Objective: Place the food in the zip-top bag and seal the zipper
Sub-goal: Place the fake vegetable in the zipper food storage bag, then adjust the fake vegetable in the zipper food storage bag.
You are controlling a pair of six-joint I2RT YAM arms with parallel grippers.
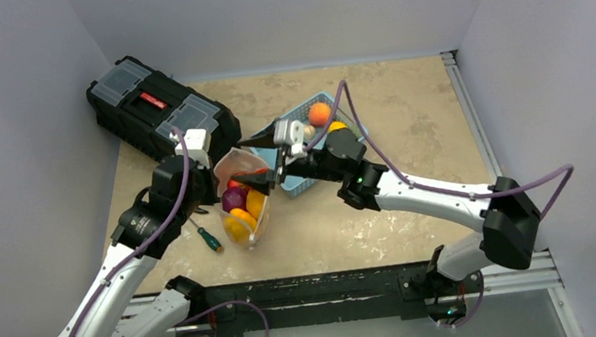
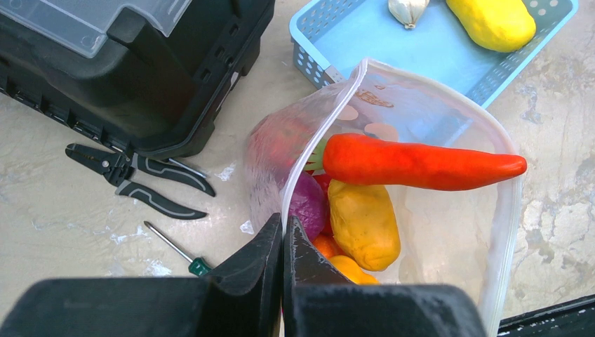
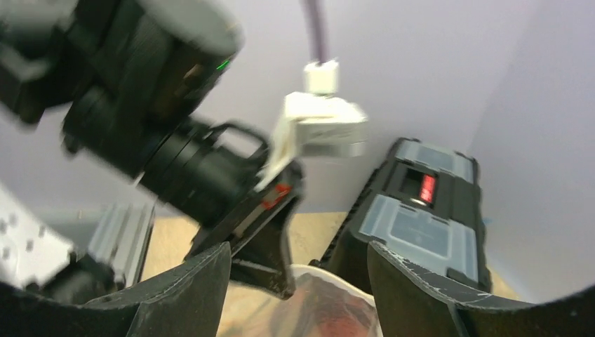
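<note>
The zip-top bag (image 1: 256, 216) stands open on the table with its mouth up. My left gripper (image 2: 284, 235) is shut on the left rim, on the zipper (image 2: 330, 116) strip. A long red food piece (image 2: 421, 166) lies across the mouth, above a yellow piece (image 2: 363, 223), a purple one (image 2: 306, 205) and an orange one (image 2: 325, 246). My right gripper (image 1: 237, 161) hangs open over the mouth with nothing between its fingers (image 3: 189, 284). In the right wrist view the bag's rim (image 3: 330, 281) shows below the jaws.
The light blue basket (image 1: 301, 185) sits right behind the bag, holding an orange fruit (image 1: 320, 113), a yellow piece (image 2: 491, 21) and a garlic bulb (image 2: 408, 8). A black toolbox (image 1: 156, 108) stands at the back left. Pliers (image 2: 140, 179) and a green-handled screwdriver (image 1: 207, 236) lie left of the bag.
</note>
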